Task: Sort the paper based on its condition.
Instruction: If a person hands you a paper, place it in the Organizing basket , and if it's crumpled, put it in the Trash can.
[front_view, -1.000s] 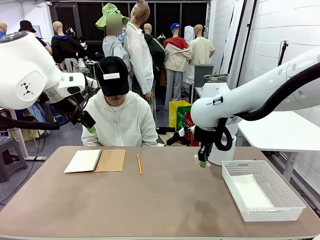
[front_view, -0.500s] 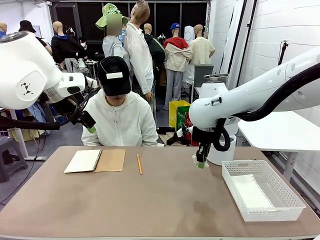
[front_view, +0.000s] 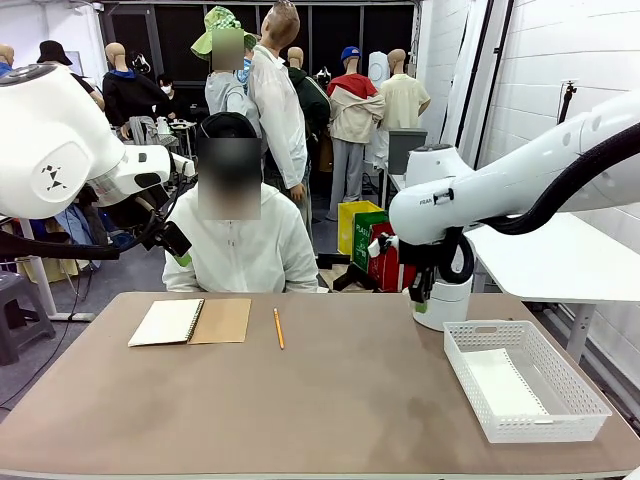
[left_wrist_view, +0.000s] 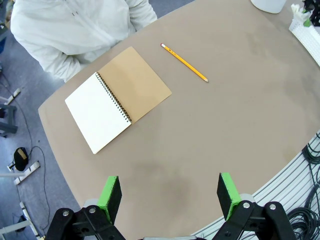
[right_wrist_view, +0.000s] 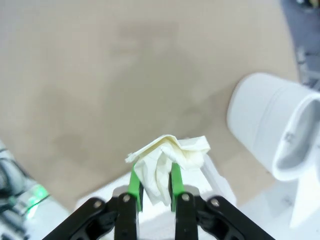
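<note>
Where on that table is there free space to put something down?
The near middle, between the notebook and the basket, is bare; so is the strip between the pencil and basket. The far left, around the notebook and pencil, is more crowded.

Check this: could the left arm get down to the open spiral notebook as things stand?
Probably yes. The left gripper hangs open above bare table, and the spiral notebook lies flat with nothing on it; the pencil lies apart from it.
</note>
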